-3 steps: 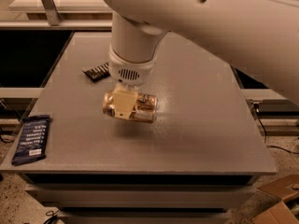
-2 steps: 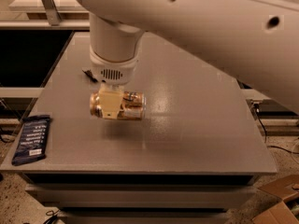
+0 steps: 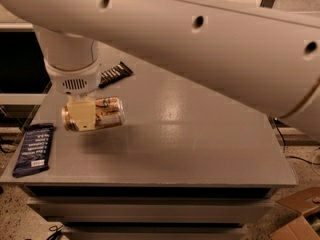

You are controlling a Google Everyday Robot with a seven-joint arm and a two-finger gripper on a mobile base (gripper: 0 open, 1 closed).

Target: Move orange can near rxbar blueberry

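The orange can point(image 3: 106, 113) is a shiny gold-orange drink can lying on its side, held just above the grey table point(image 3: 200, 139) at its left part. My gripper point(image 3: 81, 115) hangs from the white arm and is shut on the can, one pale finger point(image 3: 81, 115) across its front. The rxbar blueberry point(image 3: 34, 149), a flat dark navy wrapper with white text, lies at the table's front left corner, a short way left of and below the can.
A smaller black-brown bar wrapper point(image 3: 115, 74) lies at the back left of the table, behind the arm. The big white arm point(image 3: 210, 39) spans the top of the view. A cardboard box point(image 3: 300, 219) sits on the floor at the bottom right.
My gripper has carried the can leftward, closer to the navy bar. The can stays held on its side.
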